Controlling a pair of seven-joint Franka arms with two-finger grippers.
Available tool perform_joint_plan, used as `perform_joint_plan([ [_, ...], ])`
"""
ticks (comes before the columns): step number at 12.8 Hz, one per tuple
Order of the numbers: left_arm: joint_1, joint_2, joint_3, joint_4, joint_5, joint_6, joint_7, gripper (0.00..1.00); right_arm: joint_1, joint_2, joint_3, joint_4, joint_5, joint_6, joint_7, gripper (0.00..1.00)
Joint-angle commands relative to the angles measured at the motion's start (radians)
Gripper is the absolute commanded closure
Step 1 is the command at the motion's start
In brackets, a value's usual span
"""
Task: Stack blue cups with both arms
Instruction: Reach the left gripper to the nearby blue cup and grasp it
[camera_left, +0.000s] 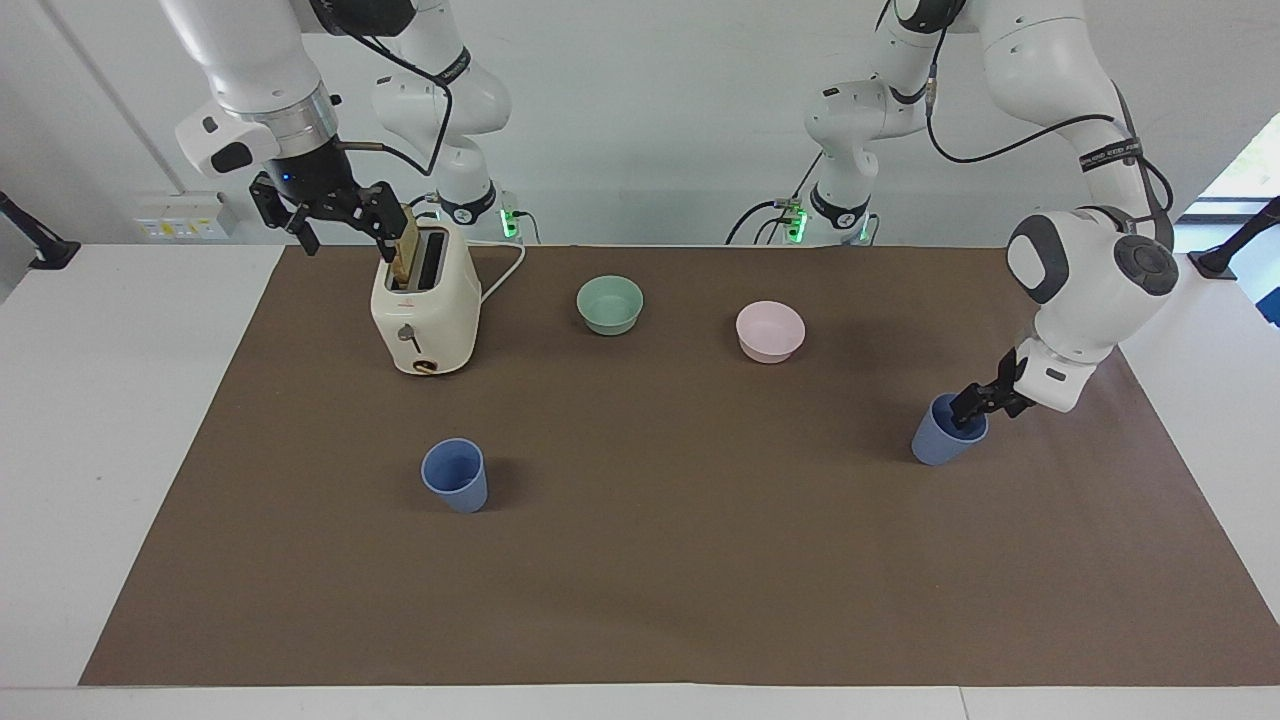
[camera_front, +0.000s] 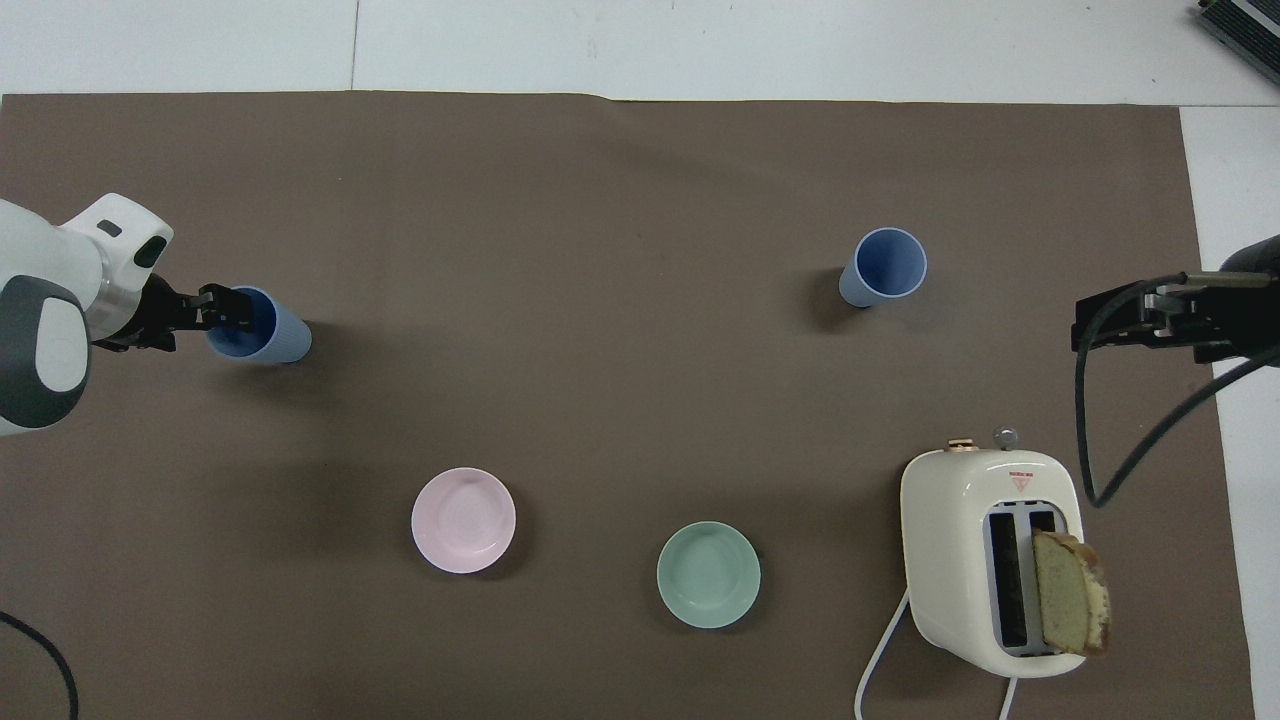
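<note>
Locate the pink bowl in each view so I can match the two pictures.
Facing view: the pink bowl sits in the upper middle of the picture, toward the left arm's end of the table.
Overhead view: the pink bowl sits in the lower part, left of the picture's centre.
Shared landmark: the mint-green bowl stands beside it in both views, between it and the toaster.

- Robotics lab, staged as a mock kitchen.
- Two white arms (camera_left: 1075, 290) mounted at a white table (camera_left: 120, 420); bases lit green.
- Brown mat (camera_left: 640, 560) carries a toaster (camera_left: 425, 310), bowls, cups.
- Bare white wall, socket strip (camera_left: 180, 228), loose cabling.
</note>
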Motion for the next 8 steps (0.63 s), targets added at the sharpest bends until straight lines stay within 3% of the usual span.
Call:
perform_joint_plan([
  [1,-0.012,-0.008,0.007,-0.027,-0.01,0.037,-0.027,0.21,-0.014,-0.016,0.01,-0.017,-0.016,0.016,-0.018,0.0],
  [2,-0.012,-0.008,0.007,-0.027,-0.01,0.037,-0.039,0.61,-0.014,-0.017,0.01,-0.018,-0.015,0.016,-0.018,0.0],
  [3,-0.012,-0.008,0.007,-0.024,-0.013,0.034,-0.044,0.92,-0.014,-0.017,0.009,-0.02,-0.015,0.016,-0.021,0.0],
  [4,-0.013,-0.008,0.007,-0.024,-0.017,0.035,-0.047,1.0,-0.014,-0.017,0.009,-0.02,-0.013,0.016,-0.021,0.0],
  [8,-0.013,0.015,0.005,0.04,-0.062,0.02,-0.053,1.0,-0.014,-0.019,0.009,-0.02,-0.005,0.013,-0.023,0.0],
])
